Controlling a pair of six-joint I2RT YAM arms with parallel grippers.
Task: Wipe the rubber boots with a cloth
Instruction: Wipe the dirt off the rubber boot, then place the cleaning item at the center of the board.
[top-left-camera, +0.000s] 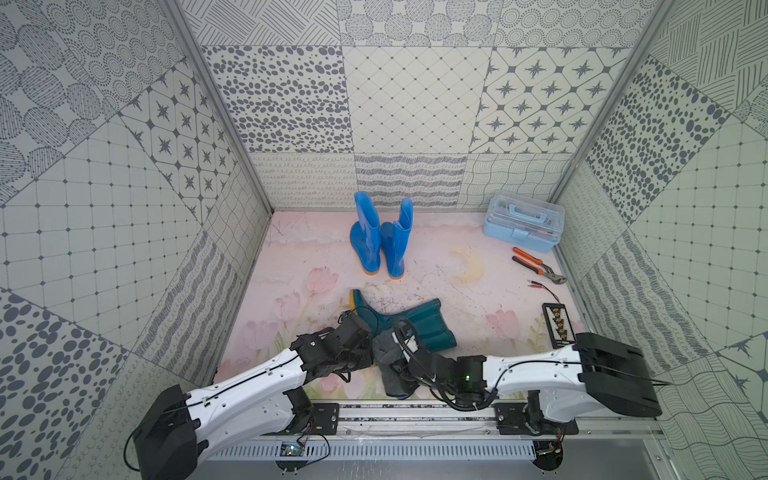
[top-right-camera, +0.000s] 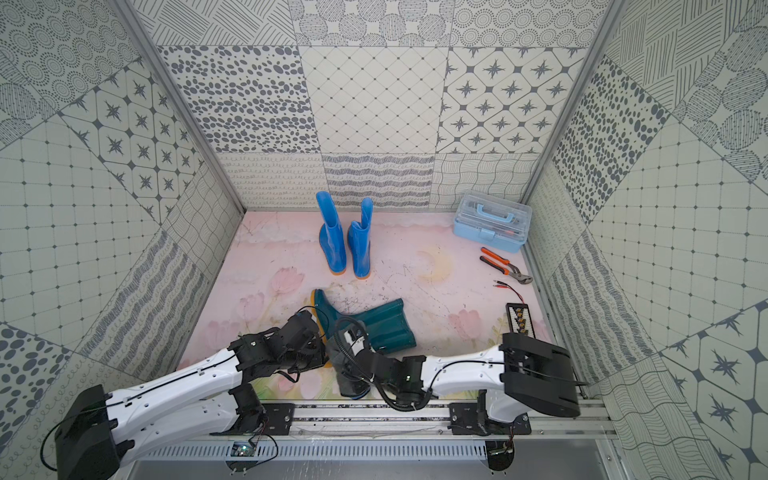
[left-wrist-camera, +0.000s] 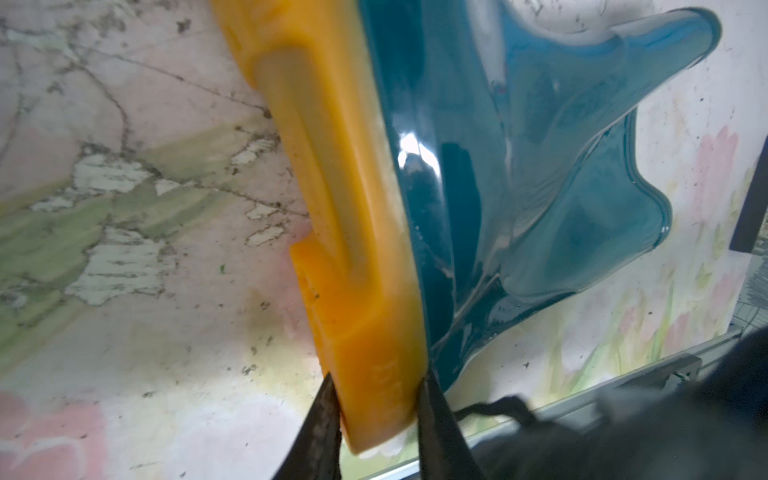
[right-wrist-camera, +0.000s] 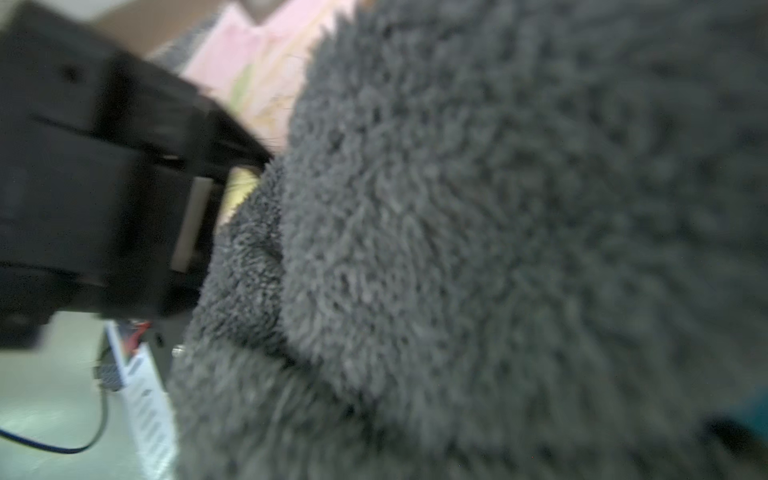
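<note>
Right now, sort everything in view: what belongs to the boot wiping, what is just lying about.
Job: teal boot, two blue boots, grey cloth.
Lying about: clear blue toolbox, orange-handled pliers, black connector board, red-tipped leads.

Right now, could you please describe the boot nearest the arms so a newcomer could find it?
On the pink flowered floor mat, look in front of the two upright bright blue rubber boots, towards the robot arms. There lies a glossy dark teal-green rubber boot with an orange sole, the only one on its side.
</note>
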